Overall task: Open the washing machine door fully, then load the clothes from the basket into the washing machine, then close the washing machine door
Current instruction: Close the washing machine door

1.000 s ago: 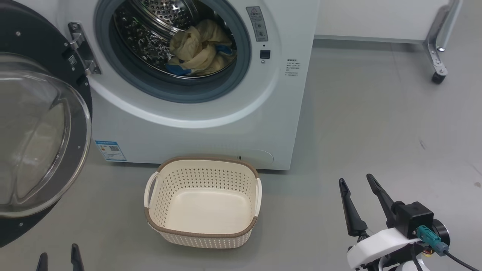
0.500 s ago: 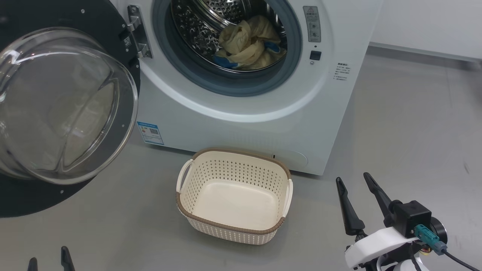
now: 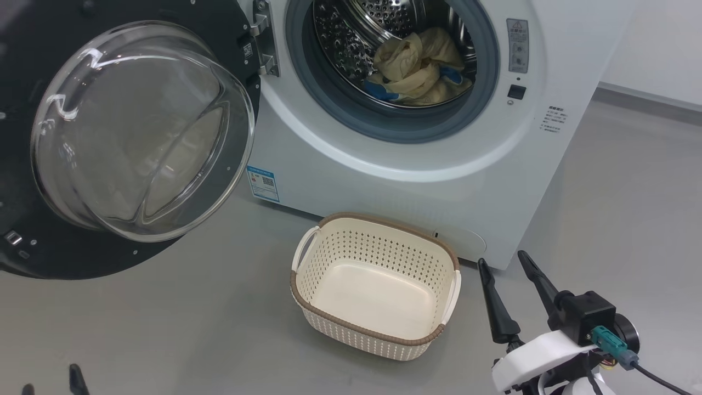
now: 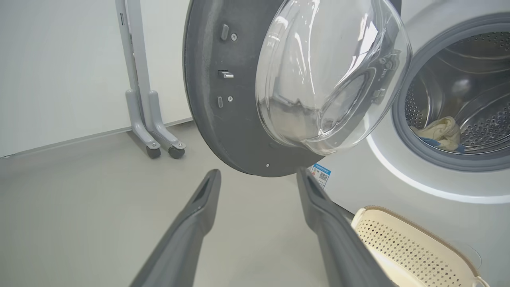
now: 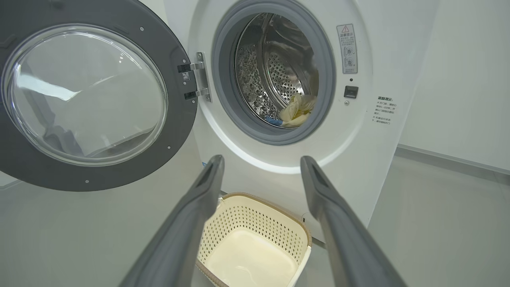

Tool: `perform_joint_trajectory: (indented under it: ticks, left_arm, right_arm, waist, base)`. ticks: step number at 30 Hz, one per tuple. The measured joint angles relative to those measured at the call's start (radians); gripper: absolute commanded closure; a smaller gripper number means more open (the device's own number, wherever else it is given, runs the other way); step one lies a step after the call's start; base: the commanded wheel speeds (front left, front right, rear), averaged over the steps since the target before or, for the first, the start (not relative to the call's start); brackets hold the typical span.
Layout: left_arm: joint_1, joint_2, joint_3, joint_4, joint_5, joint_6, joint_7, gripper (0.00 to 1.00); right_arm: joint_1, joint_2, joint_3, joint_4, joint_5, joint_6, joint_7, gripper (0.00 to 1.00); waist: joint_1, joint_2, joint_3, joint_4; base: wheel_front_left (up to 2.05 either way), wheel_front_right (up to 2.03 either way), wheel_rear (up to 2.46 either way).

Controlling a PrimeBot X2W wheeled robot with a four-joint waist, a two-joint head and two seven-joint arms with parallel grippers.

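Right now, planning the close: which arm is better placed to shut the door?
Probably left: the washing machine door hangs open ahead of the left pincer; the right pincer faces the basket.

smooth, glossy white front on the big front-loading washing machine (image 3: 384,186). inside, shiny perforated steel drum (image 3: 351,38), ringed by a matt grey rubber seal (image 3: 384,129). large round washing machine door (image 3: 137,131): clear bulging glass, bright with reflections, set in a dark rim, matt and faintly grained in the left wrist view. soft, crumpled pale yellow and blue cloth clothes (image 3: 417,66). small cream plastic basket (image 3: 373,252), smooth-bottomed, perforated walls, brown woven-look rim. smooth grey floor (image 3: 164,329), dull sheen.
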Motion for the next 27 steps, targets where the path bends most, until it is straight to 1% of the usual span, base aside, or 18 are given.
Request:
perform_joint_trajectory:
  ticks: [3,8,10,18,19,20,21,27]
  left_arm:
    - [0.0,0.0,0.022,-0.004,0.0,0.009,0.0,0.0]
    - [0.001,0.0,0.03,-0.017,0.0,0.021,0.0,0.0]
    - [0.005,0.0,0.034,-0.021,-0.001,0.025,0.0,0.0]
    - [0.015,0.0,0.037,-0.029,-0.017,0.031,0.0,0.0]
    - [0.019,0.0,0.036,-0.027,-0.026,0.031,0.0,0.1]
    - [0.022,0.0,0.033,-0.026,-0.027,0.031,0.0,0.59]
    - [0.023,0.0,0.03,-0.024,-0.028,0.031,0.0,1.0]
    - [0.031,0.0,0.018,-0.017,-0.046,0.015,0.0,1.0]
  right_arm:
    - [-0.006,0.01,0.014,0.004,-0.004,0.008,0.008,0.0]
    - [-0.024,0.012,0.022,0.009,-0.004,0.013,0.012,0.0]
    - [-0.025,0.011,0.025,0.012,-0.004,0.021,0.017,0.0]
    - [-0.045,0.011,0.029,0.025,-0.005,0.023,0.017,0.0]
    - [-0.045,0.011,0.03,0.027,-0.005,0.025,0.017,0.0]
    - [-0.045,0.012,0.03,0.028,-0.005,0.029,0.017,0.0]
    - [-0.045,0.012,0.03,0.029,-0.005,0.029,0.017,0.0]
    - [-0.045,0.013,0.032,0.032,-0.005,0.03,0.017,0.0]
  waist:
    - [0.0,0.0,-0.001,0.012]
    - [0.0,0.0,0.001,0.017]
    - [0.0,0.0,0.002,0.018]
    - [0.0,0.0,0.002,0.022]
    - [0.0,0.0,0.002,0.022]
    - [0.0,0.0,0.002,0.022]
    - [0.0,0.0,0.002,0.022]
    - [0.0,0.0,0.002,0.021]
  base:
    - [0.0,0.0,0.0]
    - [0.0,0.0,0.0]
    - [0.0,0.0,0.0]
    - [0.0,0.0,0.0]
    - [0.0,0.0,0.0]
    - [0.0,0.0,0.0]
    - [0.0,0.0,0.0]
    - [0.0,0.0,0.0]
